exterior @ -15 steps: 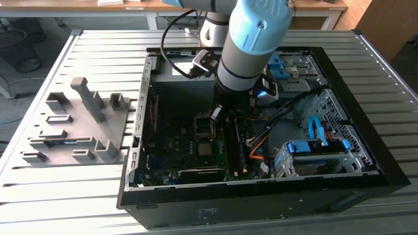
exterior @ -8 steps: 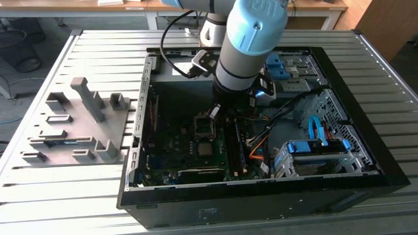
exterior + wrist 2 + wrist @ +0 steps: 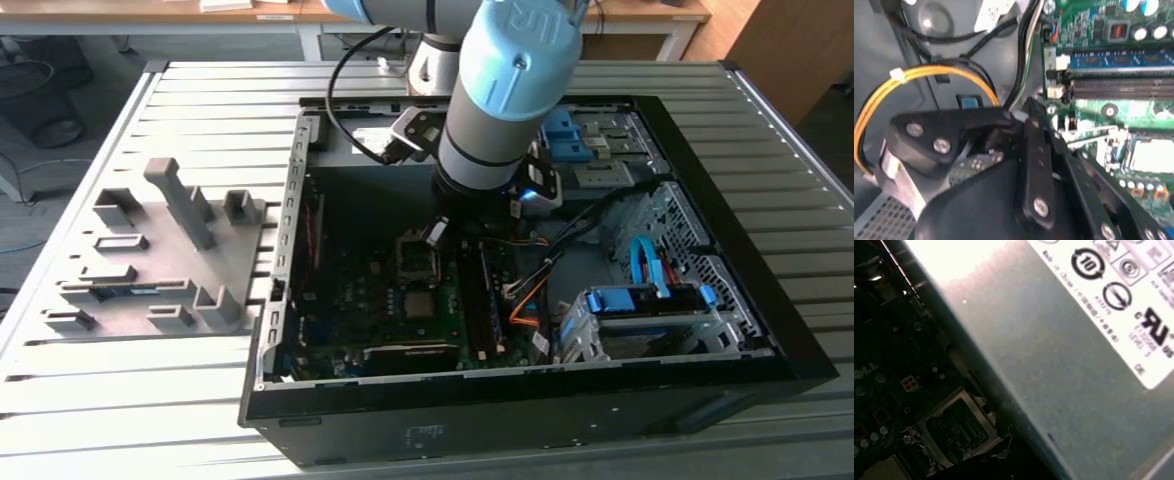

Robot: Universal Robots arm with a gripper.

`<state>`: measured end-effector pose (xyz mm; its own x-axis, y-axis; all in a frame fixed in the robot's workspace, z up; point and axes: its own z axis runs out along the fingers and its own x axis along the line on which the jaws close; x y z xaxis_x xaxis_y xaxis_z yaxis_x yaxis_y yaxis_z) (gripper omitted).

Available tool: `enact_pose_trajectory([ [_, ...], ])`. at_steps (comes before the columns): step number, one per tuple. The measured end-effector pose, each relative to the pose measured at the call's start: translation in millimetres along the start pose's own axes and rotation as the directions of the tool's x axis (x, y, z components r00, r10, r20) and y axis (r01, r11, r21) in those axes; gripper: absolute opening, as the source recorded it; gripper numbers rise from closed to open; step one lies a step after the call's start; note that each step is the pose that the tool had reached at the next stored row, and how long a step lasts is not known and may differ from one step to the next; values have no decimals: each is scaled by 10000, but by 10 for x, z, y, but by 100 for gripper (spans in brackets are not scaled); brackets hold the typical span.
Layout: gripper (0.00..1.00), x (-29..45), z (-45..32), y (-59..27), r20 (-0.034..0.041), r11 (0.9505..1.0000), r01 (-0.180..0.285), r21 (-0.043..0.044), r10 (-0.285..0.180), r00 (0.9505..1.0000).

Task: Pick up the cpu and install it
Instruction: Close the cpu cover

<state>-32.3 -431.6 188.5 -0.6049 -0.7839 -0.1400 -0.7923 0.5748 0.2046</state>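
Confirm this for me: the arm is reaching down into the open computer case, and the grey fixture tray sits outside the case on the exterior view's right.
One detail is wrong. The arm does reach down into the open computer case, but the grey fixture tray sits outside the case on the exterior view's left, not its right. The exterior view shows this.

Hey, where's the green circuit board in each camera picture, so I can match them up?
Exterior view: the circuit board lies on the floor of the open computer case, toward the exterior view's left.
Second wrist view: the circuit board carries the long memory slots.
First wrist view: the circuit board lies in shadow beside the grey box.
Shared landmark: the metal-framed socket, in the exterior and first wrist views.
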Motion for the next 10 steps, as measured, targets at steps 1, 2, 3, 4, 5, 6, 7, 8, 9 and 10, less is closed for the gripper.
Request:
enact_pose_trajectory([
  [1, 10, 6, 1, 8, 1, 10000, 1, 2, -1, 10000],
  [2, 10, 13, 3, 18, 5, 10000, 3, 6, -3, 10000],
  [3, 10, 21, 4, 28, 10, 10000, 5, 13, -5, 10000],
  [4, 10, 28, 5, 37, 16, 10000, 9, 20, -9, 10000],
  [5, 10, 35, 6, 46, 23, 10000, 10, 26, -10, 10000],
  [6, 10, 39, 7, 52, 29, 10000, 12, 33, -12, 10000],
  [7, 10, 42, 7, 56, 32, 10000, 13, 39, -13, 10000],
  [8, 10, 43, 8, 57, 34, 10000, 14, 41, -14, 10000],
  [9, 10, 43, 7, 57, 35, 10000, 15, 44, -15, 10000],
  [10, 10, 43, 7, 57, 38, 10000, 16, 45, -16, 10000],
])
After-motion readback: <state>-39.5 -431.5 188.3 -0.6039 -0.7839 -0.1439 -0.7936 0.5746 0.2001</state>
